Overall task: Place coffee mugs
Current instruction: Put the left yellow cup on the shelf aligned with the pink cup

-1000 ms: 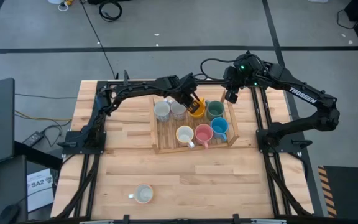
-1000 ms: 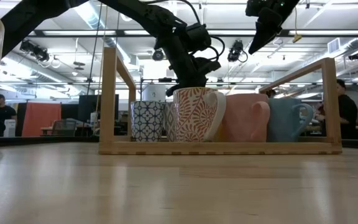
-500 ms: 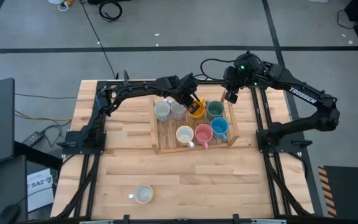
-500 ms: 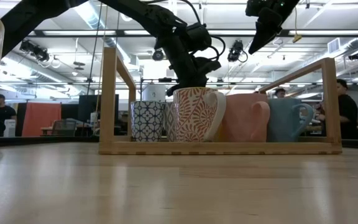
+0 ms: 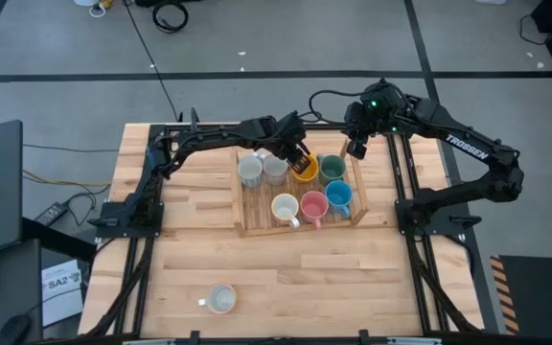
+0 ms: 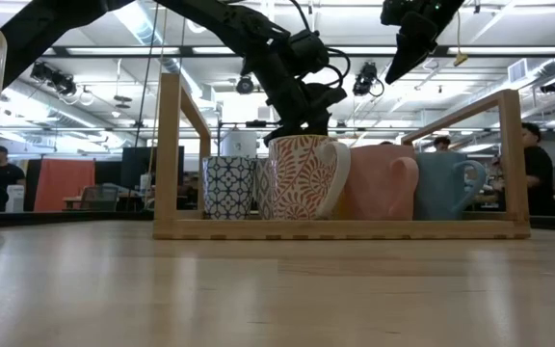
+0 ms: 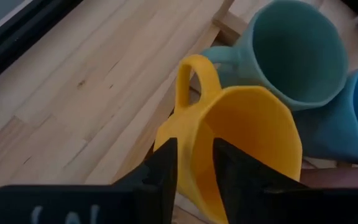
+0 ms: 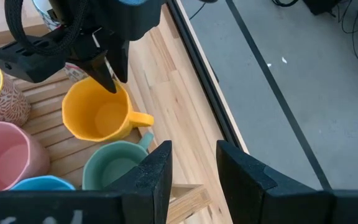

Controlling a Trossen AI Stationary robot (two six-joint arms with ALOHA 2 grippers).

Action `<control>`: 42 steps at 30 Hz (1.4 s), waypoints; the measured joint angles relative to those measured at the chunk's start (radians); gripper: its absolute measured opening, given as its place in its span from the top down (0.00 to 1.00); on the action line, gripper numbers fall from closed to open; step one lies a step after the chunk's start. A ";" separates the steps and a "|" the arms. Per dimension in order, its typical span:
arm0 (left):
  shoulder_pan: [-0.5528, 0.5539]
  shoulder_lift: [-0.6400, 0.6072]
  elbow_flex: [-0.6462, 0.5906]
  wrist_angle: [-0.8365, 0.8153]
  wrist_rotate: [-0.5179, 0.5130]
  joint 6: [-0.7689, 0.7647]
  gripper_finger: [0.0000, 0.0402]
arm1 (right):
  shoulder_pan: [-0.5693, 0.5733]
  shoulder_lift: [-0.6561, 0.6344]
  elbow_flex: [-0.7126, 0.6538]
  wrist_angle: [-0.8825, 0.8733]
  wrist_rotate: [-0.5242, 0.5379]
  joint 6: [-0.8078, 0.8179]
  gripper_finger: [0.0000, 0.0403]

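Straddling the orange mug point(image 5: 304, 171) rim in the tray point(image 5: 241, 206), left pincer point(image 5: 298, 159) is partly open.

Left hand point(image 8: 107, 78) open around orange mug point(image 8: 98, 117) rim, green mug point(image 8: 114, 165) beside

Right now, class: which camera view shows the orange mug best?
The left wrist view: the orange mug fills the frame, rim between the left gripper fingers. The right wrist view shows it whole but smaller, the high view tiny, and the low view hides it behind other mugs.

Open-plan robotics lab, ceiling strip lights point(image 6: 509, 50)
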 joint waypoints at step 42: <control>0.000 0.002 0.000 -0.060 0.069 0.002 0.65 | 0.000 0.000 0.000 0.000 0.000 0.000 0.67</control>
